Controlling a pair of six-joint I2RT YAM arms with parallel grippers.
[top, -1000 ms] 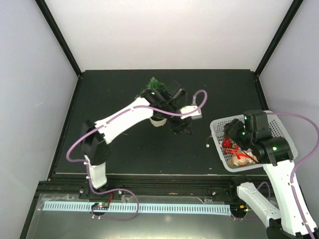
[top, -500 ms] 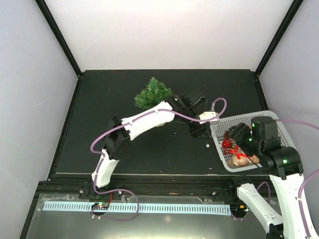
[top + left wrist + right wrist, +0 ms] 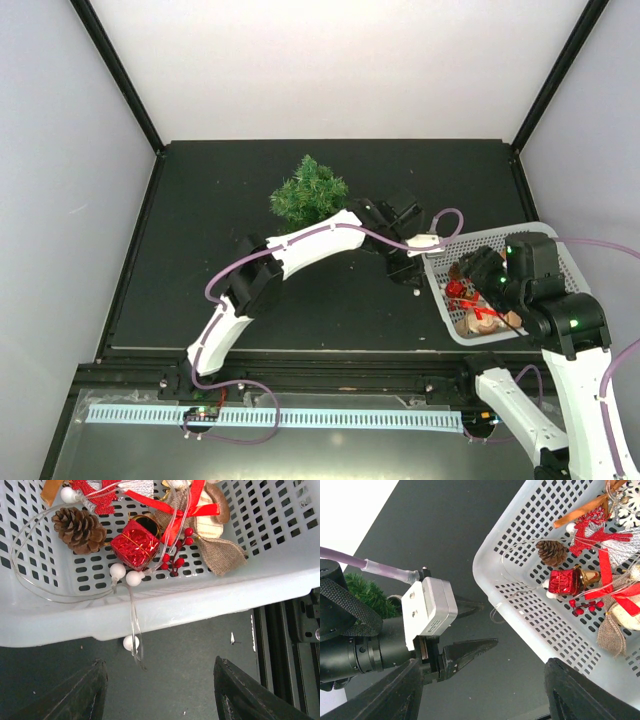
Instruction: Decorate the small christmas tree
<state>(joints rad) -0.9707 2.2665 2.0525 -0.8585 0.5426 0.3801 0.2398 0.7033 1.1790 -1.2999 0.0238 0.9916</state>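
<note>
Grippers: both released, empty
Bead [image 3: 131, 642]: just ahead of left gripper [image 3: 160, 680]
Basket [image 3: 530, 630]: under right gripper [image 3: 482, 680]
Tree [image 3: 308, 190]: behind left gripper

L arm [image 3: 300, 250] extended rightward; L hand [image 3: 160, 662] open, empty. R hand [image 3: 484, 664] open, empty, pointing down.

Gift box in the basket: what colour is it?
The gift box is shiny red, clearest in the left wrist view.

left end effector [image 3: 405, 278]: beside white basket [image 3: 575, 262] | small christmas tree [image 3: 308, 190]: mid-table
</note>
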